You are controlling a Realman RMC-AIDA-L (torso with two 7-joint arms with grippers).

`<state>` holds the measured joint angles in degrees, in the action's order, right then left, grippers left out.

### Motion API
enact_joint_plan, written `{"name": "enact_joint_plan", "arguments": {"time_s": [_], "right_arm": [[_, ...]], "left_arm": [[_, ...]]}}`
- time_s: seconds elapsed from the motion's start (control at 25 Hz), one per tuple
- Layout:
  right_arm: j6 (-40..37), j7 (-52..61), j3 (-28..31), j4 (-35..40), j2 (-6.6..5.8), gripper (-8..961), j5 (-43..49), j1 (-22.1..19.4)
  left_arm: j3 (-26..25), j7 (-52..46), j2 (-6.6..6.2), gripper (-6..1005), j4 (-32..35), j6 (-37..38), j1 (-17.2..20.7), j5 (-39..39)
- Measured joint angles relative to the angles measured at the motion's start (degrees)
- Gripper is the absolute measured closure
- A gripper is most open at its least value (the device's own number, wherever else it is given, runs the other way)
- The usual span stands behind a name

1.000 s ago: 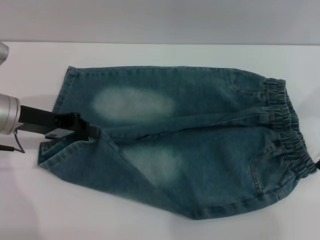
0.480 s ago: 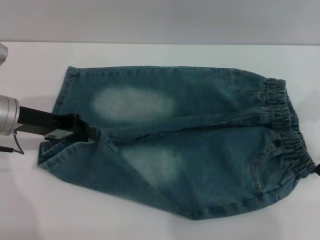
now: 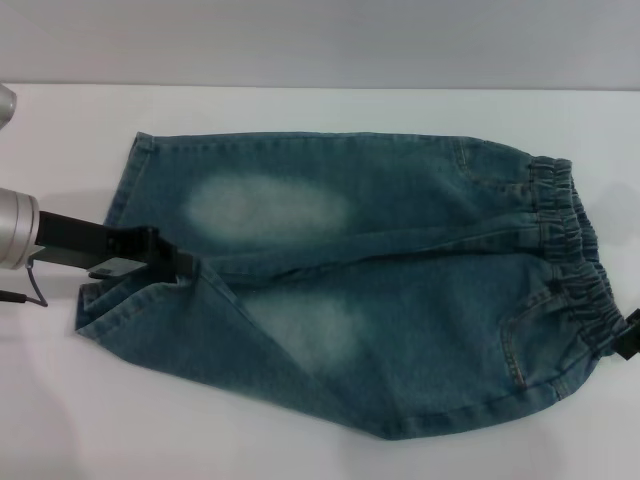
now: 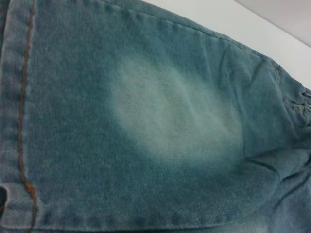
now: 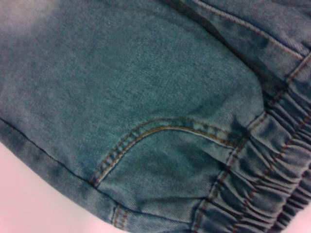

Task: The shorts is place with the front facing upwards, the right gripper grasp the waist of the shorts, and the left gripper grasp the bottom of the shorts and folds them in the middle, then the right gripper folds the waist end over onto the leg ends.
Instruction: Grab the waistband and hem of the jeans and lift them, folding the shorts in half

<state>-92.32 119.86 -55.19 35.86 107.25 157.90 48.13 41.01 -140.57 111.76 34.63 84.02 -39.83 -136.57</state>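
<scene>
The blue denim shorts (image 3: 380, 270) lie on the white table (image 3: 300, 110) with the front up. Their elastic waist (image 3: 570, 250) is at the right and the two leg ends (image 3: 110, 260) at the left. My left gripper (image 3: 165, 258) reaches in from the left, holding the near leg's inner hem up off the table. Only a dark sliver of my right gripper (image 3: 630, 338) shows, beside the near end of the waist. The left wrist view is filled by the far leg's faded patch (image 4: 170, 116). A front pocket seam (image 5: 160, 136) and the gathered waistband (image 5: 272, 184) fill the right wrist view.
Bare white table surrounds the shorts, with a strip (image 3: 150, 420) along the near side and a grey wall (image 3: 320, 40) behind. My left arm's silver wrist (image 3: 15, 225) sits at the left edge of the head view.
My right gripper has come slightly further into view at the near end of the waist. The left gripper has barely shifted and the shorts lie the same.
</scene>
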Motion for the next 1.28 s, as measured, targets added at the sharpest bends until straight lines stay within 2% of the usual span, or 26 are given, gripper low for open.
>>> {"name": "enact_joint_plan", "arguments": {"time_s": [0.2, 0.4, 0.68, 0.92, 1.04, 1.28], "right_arm": [[0.05, -0.12, 0.03, 0.0, 0.42, 519, -1.1, 0.03], [-1.15, -0.86, 0.63, 0.76, 0.46, 519, -4.85, 0.03], [-1.6, -1.61, 0.58, 0.8, 0.4, 517, -5.69, 0.41], [-1.22, -2.18, 0.1, 0.39, 0.35, 565, -5.71, 0.65], [-0.69, -2.26, 0.09, 0.36, 0.3, 791, -5.55, 0.66], [-0.06, -2.78, 0.26, 0.34, 0.24, 878, -5.02, 0.17]], "left_arm": [[0.03, 0.19, 0.0, 928, 0.0, 0.0, -0.1, -0.04], [0.04, 0.47, 0.08, 926, 0.0, -0.01, 0.0, -0.1], [0.04, 0.55, 0.17, 924, 0.0, -0.18, 0.2, -0.09], [0.01, 0.64, 0.02, 923, -0.01, -0.36, 0.15, -0.07], [-0.15, 0.65, -0.07, 922, -0.01, -0.4, 0.04, -0.05], [-0.4, 0.52, -0.33, 920, 0.18, -0.71, -0.09, 0.01]]}}
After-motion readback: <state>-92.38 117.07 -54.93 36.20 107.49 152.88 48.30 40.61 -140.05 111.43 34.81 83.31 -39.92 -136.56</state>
